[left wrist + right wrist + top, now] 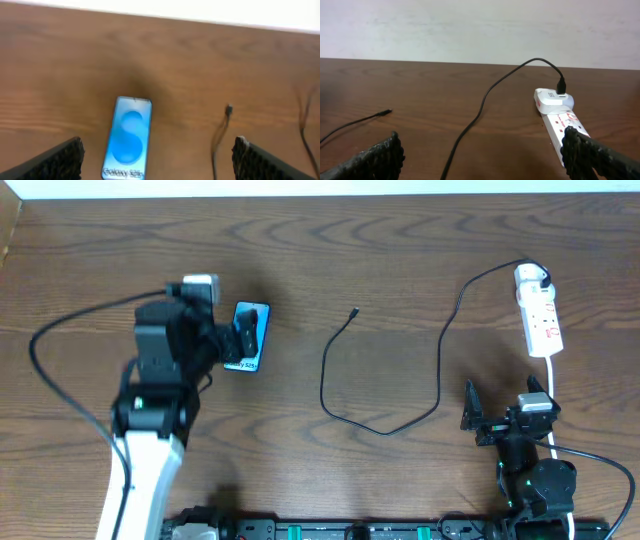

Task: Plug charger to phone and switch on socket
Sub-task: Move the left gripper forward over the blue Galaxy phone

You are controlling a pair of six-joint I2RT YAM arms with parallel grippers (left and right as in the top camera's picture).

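Observation:
The phone (257, 321) lies flat on the wooden table with its blue screen up; in the left wrist view (128, 138) it sits between the fingers, nearer the left one. My left gripper (236, 338) (157, 162) is open, hovering over the phone's near end. The black charger cable (440, 370) runs from the white adapter (530, 277) on the socket strip (543, 323) in a loop to its free plug tip (355, 311) (228, 109). My right gripper (500, 405) (480, 160) is open and empty, near the strip (562, 122) and cable (482, 102).
The strip's white cord (553, 395) runs down past my right arm. The table's far edge meets a pale wall (480, 30). The left arm's own black cable (60, 330) arcs over the left of the table.

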